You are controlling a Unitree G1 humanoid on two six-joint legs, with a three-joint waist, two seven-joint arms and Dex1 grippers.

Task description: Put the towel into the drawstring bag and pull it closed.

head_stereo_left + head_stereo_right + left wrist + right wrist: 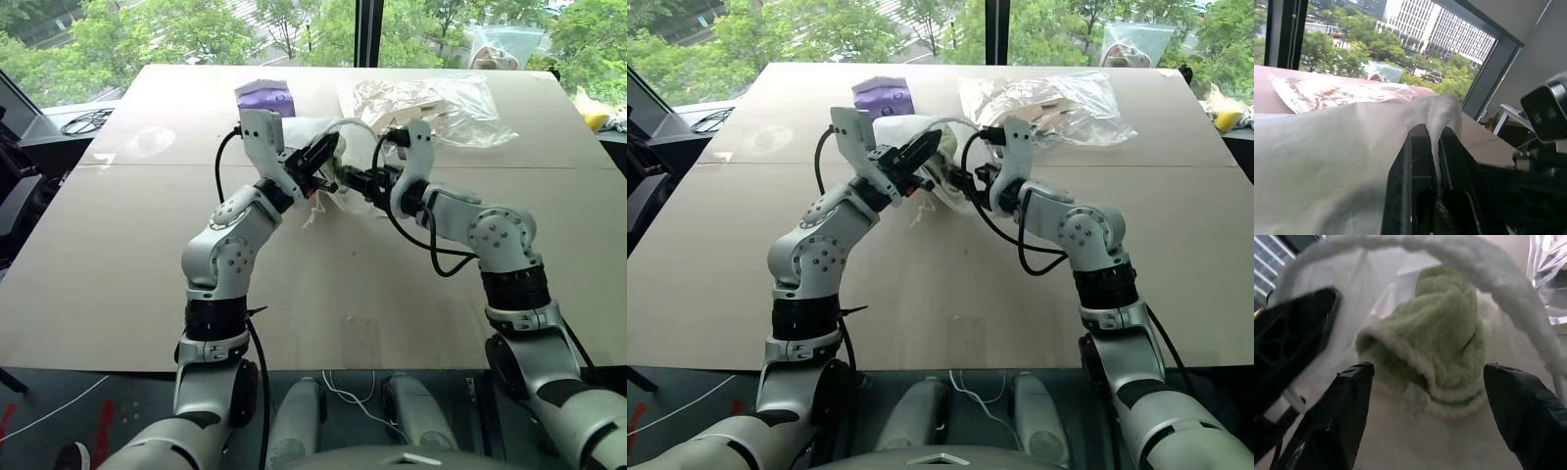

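The drawstring bag [312, 129] is translucent white and sits mid-table, its mouth held up. My left gripper [1434, 132] is shut on the bag's gathered rim, with a fold of fabric pinched between its black fingers. The towel [1444, 328], light green and fluffy with a pale edge, lies bunched on the white fabric inside the bag's mouth. The bag's thick white rim arches over it. My right gripper [1429, 377] is at the mouth, open, with one finger on each side of the towel and nothing held. Seen from the head, both grippers meet at the bag [896, 129].
A purple tissue pack [265, 96] lies just behind the bag. A clear crinkly plastic bag [441, 103] with cardboard pieces sits at the back right. Black cables [86, 119] lie off the table's left edge. Bare tabletop [343, 284] stretches toward me.
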